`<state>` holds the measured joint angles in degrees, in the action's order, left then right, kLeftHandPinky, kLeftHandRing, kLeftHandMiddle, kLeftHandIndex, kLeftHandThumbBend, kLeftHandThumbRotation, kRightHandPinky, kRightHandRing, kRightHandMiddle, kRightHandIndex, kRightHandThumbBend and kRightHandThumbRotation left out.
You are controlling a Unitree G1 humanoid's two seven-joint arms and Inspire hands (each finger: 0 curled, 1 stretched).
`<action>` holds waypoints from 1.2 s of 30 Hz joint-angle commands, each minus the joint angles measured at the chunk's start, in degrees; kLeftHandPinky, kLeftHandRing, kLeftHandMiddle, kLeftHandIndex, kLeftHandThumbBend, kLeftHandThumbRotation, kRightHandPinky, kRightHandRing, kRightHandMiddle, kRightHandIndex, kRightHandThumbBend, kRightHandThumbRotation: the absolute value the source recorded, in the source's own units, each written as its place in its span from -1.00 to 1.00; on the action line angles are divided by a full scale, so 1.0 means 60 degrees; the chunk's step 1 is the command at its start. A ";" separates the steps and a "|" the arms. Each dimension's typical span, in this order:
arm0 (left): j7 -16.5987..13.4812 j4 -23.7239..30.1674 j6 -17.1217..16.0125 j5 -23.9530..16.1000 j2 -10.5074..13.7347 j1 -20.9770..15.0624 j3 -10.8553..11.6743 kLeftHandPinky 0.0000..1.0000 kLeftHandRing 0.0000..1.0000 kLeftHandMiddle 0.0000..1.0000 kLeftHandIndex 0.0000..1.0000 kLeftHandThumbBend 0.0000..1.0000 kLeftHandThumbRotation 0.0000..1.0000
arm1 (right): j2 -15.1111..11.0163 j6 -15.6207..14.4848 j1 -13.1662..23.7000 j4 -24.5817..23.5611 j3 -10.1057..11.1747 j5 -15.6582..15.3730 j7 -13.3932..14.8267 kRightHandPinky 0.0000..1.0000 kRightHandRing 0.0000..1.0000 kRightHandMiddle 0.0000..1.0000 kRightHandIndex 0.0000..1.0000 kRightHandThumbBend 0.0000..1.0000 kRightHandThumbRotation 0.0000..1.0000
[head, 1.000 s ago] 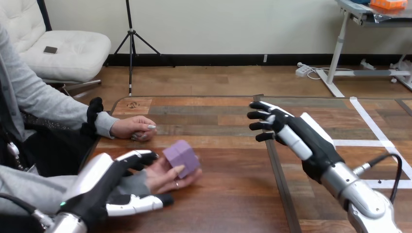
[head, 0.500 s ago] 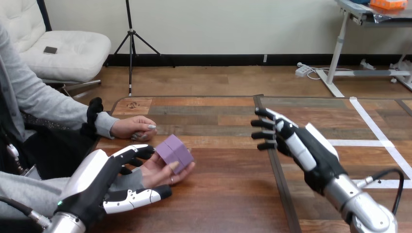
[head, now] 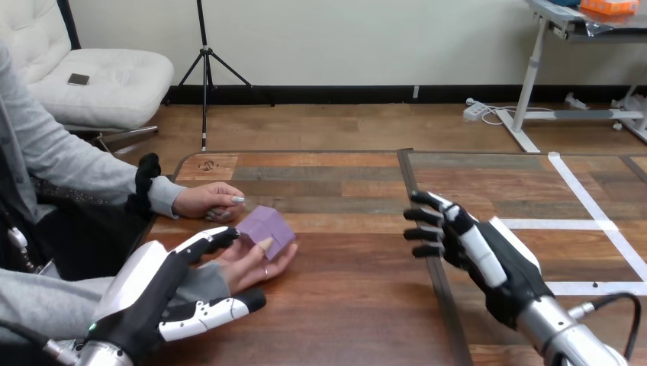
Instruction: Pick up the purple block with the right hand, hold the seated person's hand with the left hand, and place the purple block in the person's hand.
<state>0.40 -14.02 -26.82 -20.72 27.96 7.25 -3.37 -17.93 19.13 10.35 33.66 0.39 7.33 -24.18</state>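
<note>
The small purple cube-shaped block (head: 265, 227) lies in the person's upturned hand (head: 243, 267), just past the tips of my left fingers (head: 216, 237), with the person's own fingertips raised against its near face. My left hand (head: 160, 286) is open over the person's wrist (head: 206, 280), with fingers curled over its far side and the thumb (head: 221, 307) along its near side. My right hand (head: 488, 259) is empty, its fingers (head: 429, 216) spread apart above the wooden tabletop (head: 358, 305), well apart from the block.

I judge the placing done, so drawing my left hand away is the step in hand. To do it well, I should withdraw the open left hand slowly and evenly. It should move away from the wrist rather than drag along it, so the palm does not tip and roll the block off. The person's other hand (head: 207, 201) rests just beyond my left fingertips, and I should not sweep that way.
</note>
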 commanded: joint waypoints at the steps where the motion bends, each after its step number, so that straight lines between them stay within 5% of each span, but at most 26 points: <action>1: -0.0274 -0.0399 -0.0566 0.0403 -0.0322 -0.0353 0.0181 0.74 0.77 0.78 0.72 0.99 0.59 | 0.0083 -0.0083 0.0251 -0.0631 0.0293 0.0386 -0.0219 0.55 0.65 0.75 0.85 1.00 0.94; 14: -0.0518 -0.1227 -0.1491 0.1680 -0.1246 -0.0468 0.0455 0.51 0.72 0.77 0.74 0.93 0.80 | 0.0242 -0.0028 -0.0289 -0.0798 0.0375 0.0491 -0.0330 0.62 0.69 0.77 0.85 1.00 0.98; 20: -0.0532 -0.1696 -0.2216 0.2057 -0.1579 -0.0554 0.0573 0.44 0.69 0.76 0.70 0.66 0.95 | 0.0465 0.0178 -0.0481 -0.0694 0.0493 0.0661 -0.0327 0.66 0.69 0.75 0.79 0.97 1.00; 36: -0.0189 -0.1739 -0.2394 0.2553 -0.1957 -0.0442 0.0630 0.62 0.85 0.93 0.87 0.53 1.00 | 0.0641 0.0172 -0.0826 -0.0936 0.0621 0.0709 -0.0363 0.81 0.76 0.78 0.81 0.98 1.00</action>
<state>-1.60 -25.32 -40.32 -7.14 16.88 7.22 -0.69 -14.54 19.27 3.62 31.76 2.75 10.35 -26.32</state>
